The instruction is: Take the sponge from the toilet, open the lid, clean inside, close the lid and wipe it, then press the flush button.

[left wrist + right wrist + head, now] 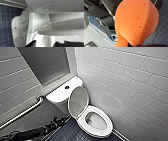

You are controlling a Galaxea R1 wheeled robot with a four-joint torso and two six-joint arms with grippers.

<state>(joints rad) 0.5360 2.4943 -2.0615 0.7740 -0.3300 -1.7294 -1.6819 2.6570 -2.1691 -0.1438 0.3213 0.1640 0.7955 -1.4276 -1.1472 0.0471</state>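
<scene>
The white toilet [96, 122] stands in the tiled corner with its lid [78, 100] raised and leaning back against the tank. The bowl and seat lie uncovered. The dark flush button [67, 87] sits in the middle of the tank top. My left arm reaches in from the lower left, and its gripper [60, 120] is beside the bowl's left side, below the tank. In the left wrist view the left gripper [48, 44] is open, close to the toilet's glossy side [21, 28]. The orange sponge [136, 21] is pinched at its waist by my right gripper [134, 45].
A steel grab bar [22, 113] runs along the left wall. White tiled walls close in on the left and right. The floor [70, 133] is dark blue mosaic tile. A blue cable [102, 31] and dark robot parts lie beyond the sponge.
</scene>
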